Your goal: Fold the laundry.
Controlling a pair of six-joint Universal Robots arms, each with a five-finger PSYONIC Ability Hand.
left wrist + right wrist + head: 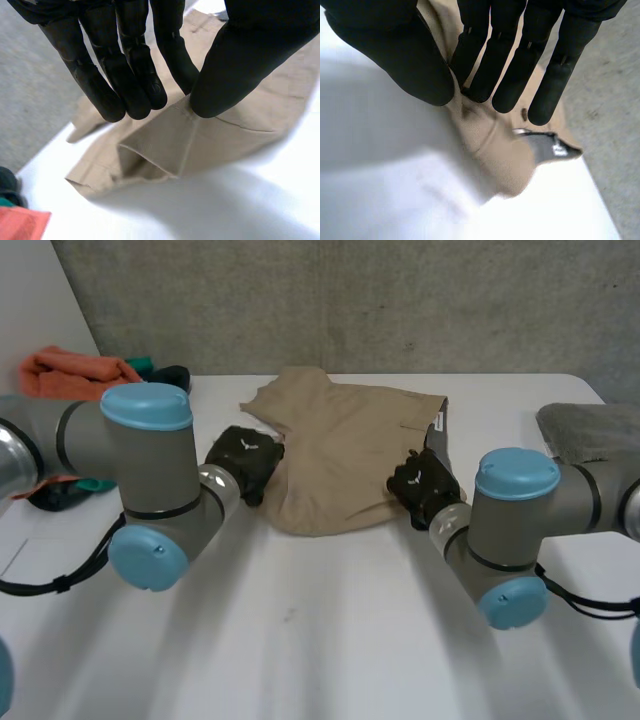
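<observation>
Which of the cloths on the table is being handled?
The tan garment in the middle: left hand and right hand each pinch an edge. The orange cloth and grey cloth lie untouched aside.

I'm seeing the tan shorts (pixel 345 455) showing as matt woven cloth, finely ribbed along one hem. The white counter (pixel 330 640) is looking smooth and matt. The left hand (pixel 130 75) and right hand (pixel 415 55) are showing smooth black skin, faintly glossy. The orange towel (pixel 75 370) is looking nubby.
</observation>
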